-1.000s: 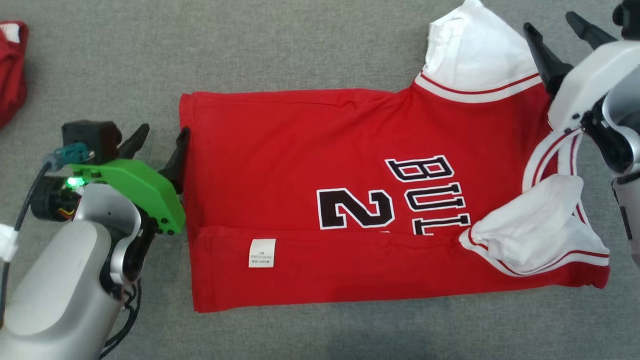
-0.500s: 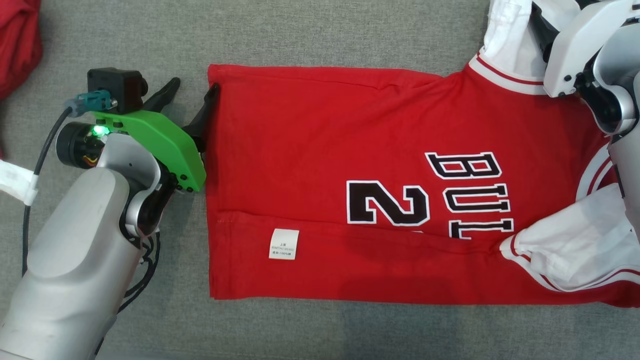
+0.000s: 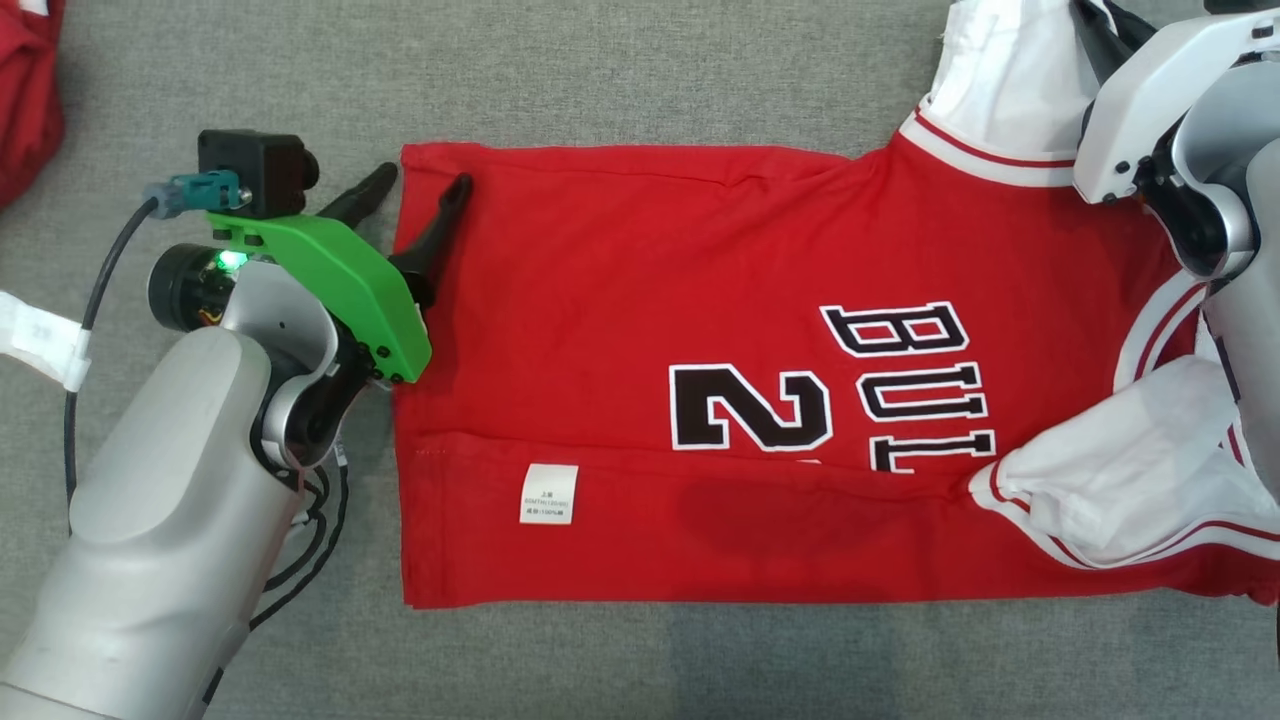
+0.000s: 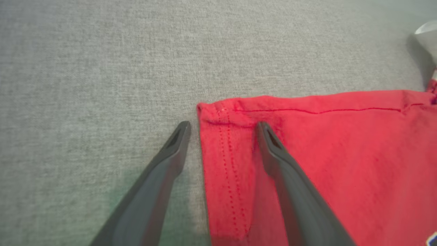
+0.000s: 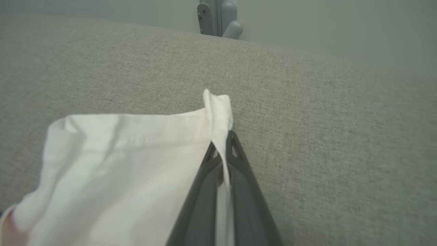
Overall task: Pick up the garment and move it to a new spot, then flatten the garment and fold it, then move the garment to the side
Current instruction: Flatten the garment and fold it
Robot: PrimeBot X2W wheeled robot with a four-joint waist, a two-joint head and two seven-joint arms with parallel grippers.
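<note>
A red knitted-cloth garment (image 3: 700,280), a jersey with white sleeves and black lettering edged in white, is seen spread flat on a grey woven fabric surface (image 3: 600,70). Along one long side of the garment a strip is folded over the front, so that the lettering is cut off and a small white rectangular label (image 3: 549,493) is exposed on the strip. At the garment's hem end, by the corner away from the folded strip, the left gripper (image 3: 423,180) is held with its two long dark fingers parted. One finger (image 4: 170,160) is laid over the grey surface just beside the hem. The other finger (image 4: 283,164) is placed over the red cloth just inside the stitched hem, so the hem edge is straddled; whether the cloth is pressed cannot be told. At the garment's opposite end, the outstretched white cotton sleeve (image 5: 119,164) is gripped by the right gripper (image 5: 223,147), whose jaws are clenched on the sleeve's hemmed edge, and a small tuft of white cloth is left standing above the fingertips. The second white sleeve (image 3: 1120,470) is folded onto the garment beside the lettering. A separate bundle of red cloth (image 3: 25,100) is seen well apart from the garment, beyond its hem end.
</note>
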